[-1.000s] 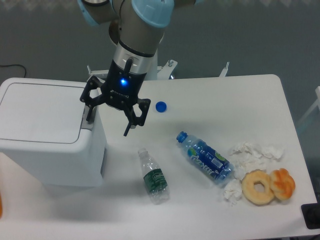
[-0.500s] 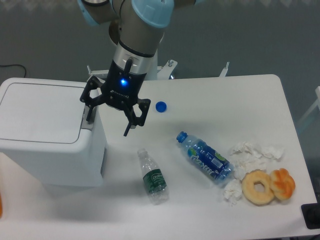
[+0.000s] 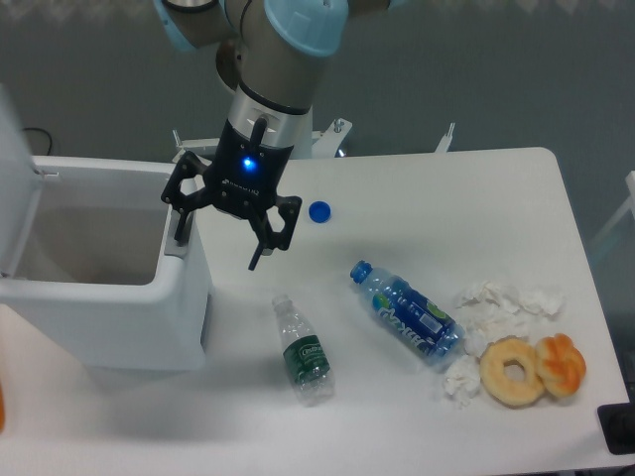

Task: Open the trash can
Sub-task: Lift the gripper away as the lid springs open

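The white trash can stands at the left of the table. Its lid stands swung up at the far left, and the hollow inside shows. My gripper hangs over the can's right rim, fingers spread wide and empty. The left finger rests on the grey push tab at the rim; the right finger hangs over the table beside the can.
A blue bottle cap lies right of the gripper. A clear bottle with a green label and a blue-labelled bottle lie on the table. Crumpled tissues and two doughnuts lie at the right.
The trash can's lid has sprung from flat and shut to upright and open. The gripper has hardly moved.
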